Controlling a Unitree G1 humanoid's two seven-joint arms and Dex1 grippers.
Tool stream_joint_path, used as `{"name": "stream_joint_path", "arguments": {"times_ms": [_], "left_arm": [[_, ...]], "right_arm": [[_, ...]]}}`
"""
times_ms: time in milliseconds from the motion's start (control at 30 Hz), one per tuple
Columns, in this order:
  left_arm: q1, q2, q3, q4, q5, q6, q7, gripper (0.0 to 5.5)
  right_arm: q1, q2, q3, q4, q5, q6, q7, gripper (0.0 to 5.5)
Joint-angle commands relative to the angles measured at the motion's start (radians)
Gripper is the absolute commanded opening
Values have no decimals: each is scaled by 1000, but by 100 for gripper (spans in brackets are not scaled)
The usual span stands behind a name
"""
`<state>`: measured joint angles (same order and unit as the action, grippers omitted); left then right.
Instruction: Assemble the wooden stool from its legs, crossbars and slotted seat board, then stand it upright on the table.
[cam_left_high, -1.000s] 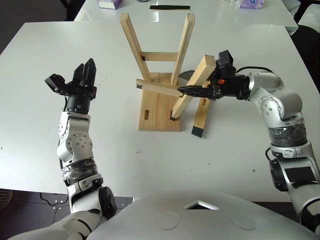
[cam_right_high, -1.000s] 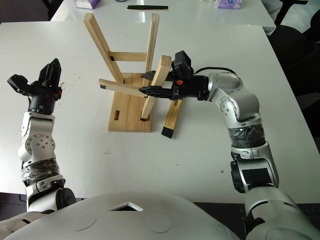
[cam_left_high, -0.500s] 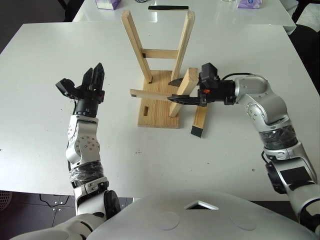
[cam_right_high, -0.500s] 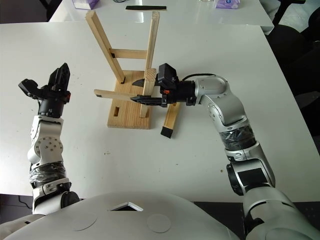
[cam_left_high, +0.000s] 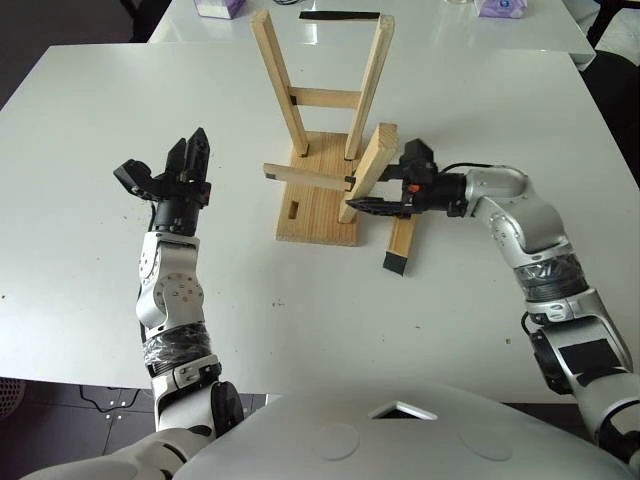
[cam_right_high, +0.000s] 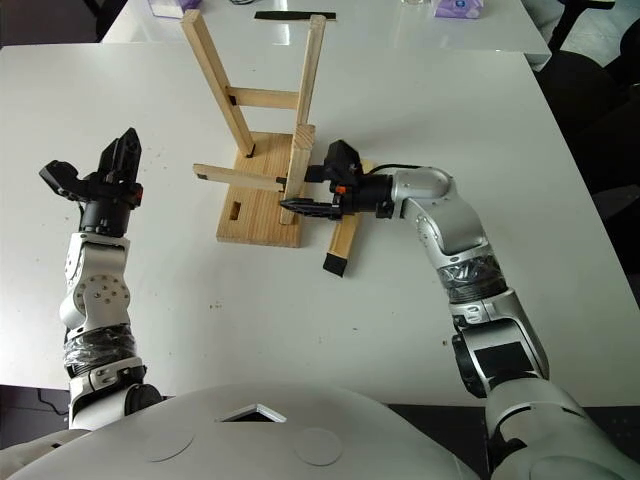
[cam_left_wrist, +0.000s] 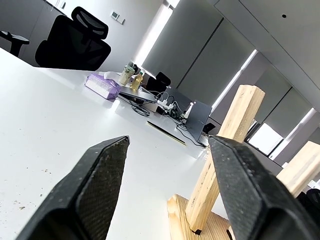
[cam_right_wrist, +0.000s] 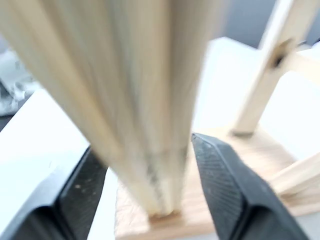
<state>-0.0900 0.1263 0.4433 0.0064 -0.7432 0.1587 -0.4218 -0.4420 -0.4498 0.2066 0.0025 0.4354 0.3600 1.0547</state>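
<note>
Your right pincer (cam_left_high: 358, 203) is opening around the leg (cam_left_high: 370, 165), which stands upright on the board (cam_left_high: 315, 215) on the bench (cam_left_high: 100, 120). Left pincer (cam_left_high: 160, 160) is idling, released.

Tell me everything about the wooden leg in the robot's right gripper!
The leg is a pale, square-edged bar of plain wood. It stands about upright with its lower end on the seat board, near the board's right edge. A thinner crossbar sticks out from its side toward the left. The right gripper is opening around it low down, one black finger on each side. Whether its end sits in a slot is hidden.
</note>
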Motion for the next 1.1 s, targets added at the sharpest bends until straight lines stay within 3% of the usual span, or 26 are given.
{"name": "stream_joint_path", "arguments": {"times_ms": [33, 267, 533, 733, 833, 967, 1100], "left_arm": [[24, 42, 39, 3, -11, 14, 10, 295], [53, 99, 106, 10, 3, 43, 82, 295], [17, 122, 223, -1, 58, 95, 431, 295], [43, 56, 203, -155, 91, 102, 592, 295], [77, 29, 224, -249, 76, 111, 649, 295], [163, -9, 241, -344, 79, 110, 687, 295], [207, -40, 215, -371, 124, 80, 697, 295]], "right_arm": [[84, -54, -56, -146, 11, 64, -57, 358], [319, -124, -80, -297, -115, 110, -239, 375], [546, 46, -93, -608, -167, 313, -632, 375], [586, 140, 0, -660, -288, 437, -846, 375], [600, 186, 22, -701, -274, 522, -882, 375], [582, 197, 38, -721, -270, 599, -892, 430], [563, 200, 58, -684, -281, 625, -890, 430]]}}
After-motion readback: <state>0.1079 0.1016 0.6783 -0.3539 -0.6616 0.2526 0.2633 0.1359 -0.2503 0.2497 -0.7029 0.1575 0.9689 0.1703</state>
